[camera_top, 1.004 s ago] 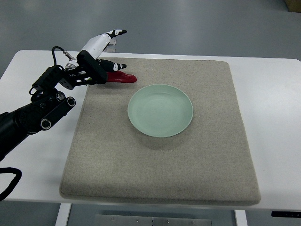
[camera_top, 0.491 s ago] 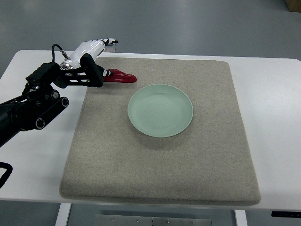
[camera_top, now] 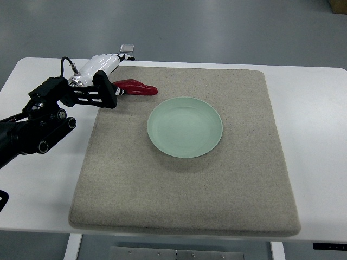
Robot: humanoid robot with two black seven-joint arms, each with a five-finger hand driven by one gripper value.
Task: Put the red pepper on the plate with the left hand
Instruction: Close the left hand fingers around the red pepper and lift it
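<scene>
A red pepper (camera_top: pixel 136 87) lies on the grey mat (camera_top: pixel 184 184) near its back left corner, pointing right. A pale green plate (camera_top: pixel 185 127) sits empty in the middle of the mat, to the right of and nearer than the pepper. My left hand (camera_top: pixel 110 80), white with black fingers, is just left of the pepper's stem end, over the mat's left edge. Its fingers are relaxed and not closed around the pepper. Whether a fingertip touches the stem I cannot tell. The right arm is out of view.
The mat covers most of a white table (camera_top: pixel 320 114). A small grey metal piece (camera_top: pixel 127 49) stands at the table's back edge, just behind my left hand. My left forearm (camera_top: pixel 38 122) and its cable cross the table's left side.
My left hand has drawn back to the left and its fingers have come off the top of the pepper. The pepper is more exposed and lies in the same place. The plate has not moved.
</scene>
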